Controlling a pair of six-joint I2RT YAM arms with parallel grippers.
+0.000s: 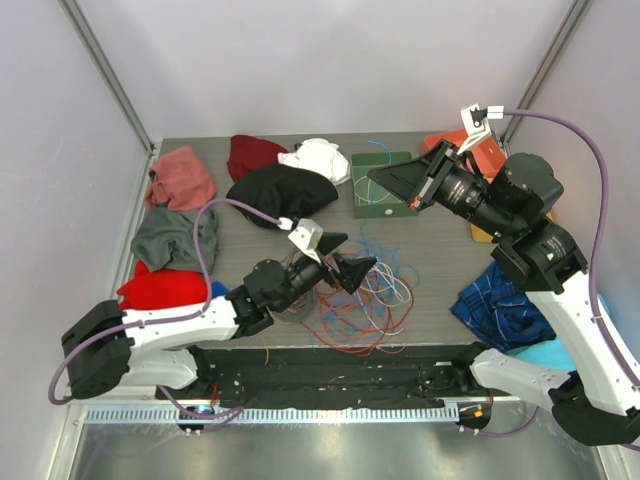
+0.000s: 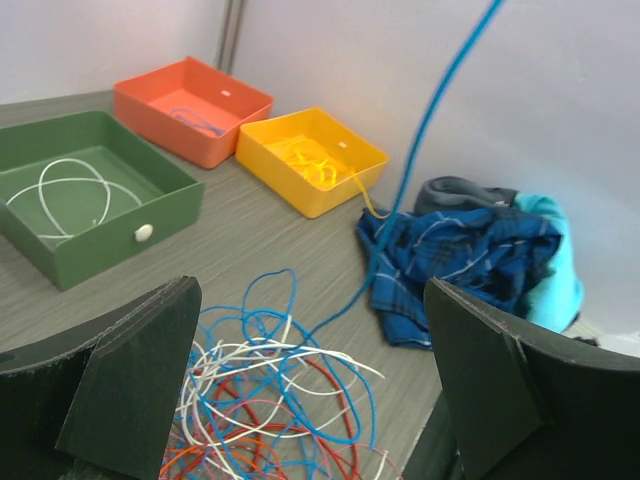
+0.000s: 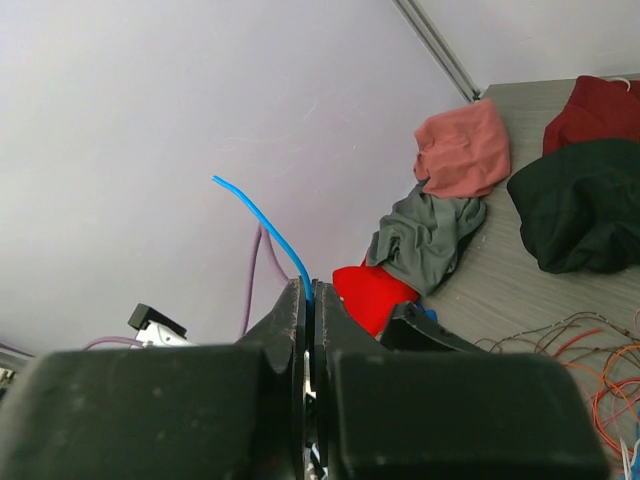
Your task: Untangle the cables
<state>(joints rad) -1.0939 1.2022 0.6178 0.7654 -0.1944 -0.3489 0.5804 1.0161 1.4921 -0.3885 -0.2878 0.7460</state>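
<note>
The cables [image 1: 362, 300] lie in a loose tangle of blue, white, red and orange loops [image 2: 270, 380] on the grey table, in front of the arm bases. My left gripper [image 1: 362, 266] hovers well above the tangle. It stands open [image 2: 310, 335] with a blue cable between its fingers. My right gripper [image 1: 378, 176] is raised high over the green tray and is shut [image 3: 307, 292] on one blue cable [image 3: 262, 222]. That blue cable [image 2: 432, 110] runs taut from the tangle up and out of the left wrist view.
A green tray [image 2: 150, 215] holds a white cable. Beside it stand an orange tray [image 2: 195, 140] and a yellow tray [image 2: 315, 195] with cables inside. Garments ring the table: blue plaid [image 1: 490, 305], black [image 1: 280, 190], red [image 1: 160, 290], grey [image 1: 170, 235], pink [image 1: 182, 175].
</note>
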